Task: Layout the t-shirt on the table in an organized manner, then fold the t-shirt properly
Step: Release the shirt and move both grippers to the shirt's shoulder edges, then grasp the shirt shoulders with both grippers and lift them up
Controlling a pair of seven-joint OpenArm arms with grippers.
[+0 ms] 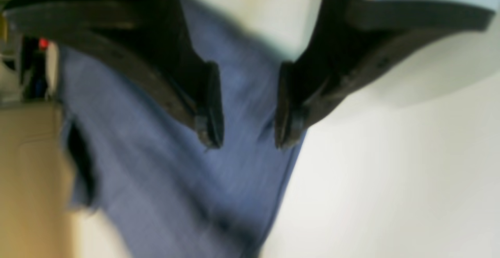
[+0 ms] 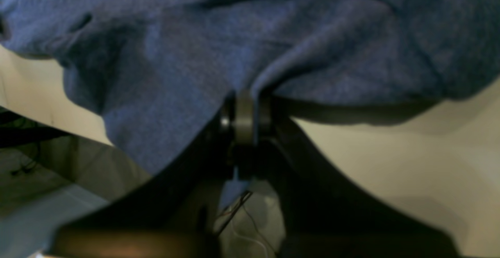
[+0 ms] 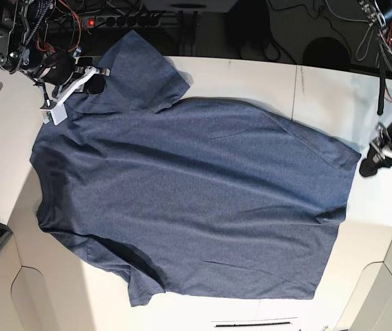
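Left wrist view blurs t-shirt (image 1: 164,164) fabric.

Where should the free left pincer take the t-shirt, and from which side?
Probably the hem corner nearest it. The t-shirt lies flat on the table, and that corner juts toward the left pincer, which hangs open just off the fabric edge. Come in low from the bare table side, sliding one finger under the edge. The right pincer is already shut on fabric at the shoulder end.
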